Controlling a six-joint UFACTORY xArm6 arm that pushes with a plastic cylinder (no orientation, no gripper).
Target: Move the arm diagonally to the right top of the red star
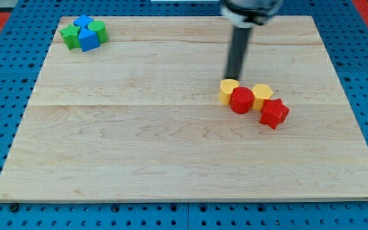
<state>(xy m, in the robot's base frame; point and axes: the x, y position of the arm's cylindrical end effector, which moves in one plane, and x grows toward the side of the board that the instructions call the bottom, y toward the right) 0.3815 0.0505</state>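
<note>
Four blocks huddle at the far left corner of the wooden tabletop (139,140): a green star (70,36), a blue block (82,22), a blue triangular block (89,40) and a green block (98,29), all touching. Toward the view's right, my tip (234,77) stands just above a yellow block (228,91), almost touching it. A red cylinder (241,100) and a second yellow block (261,95) follow in a row. The red star (273,112) sits at the row's right end, below-right of my tip. The tool is a plain rod and grips nothing.
</note>
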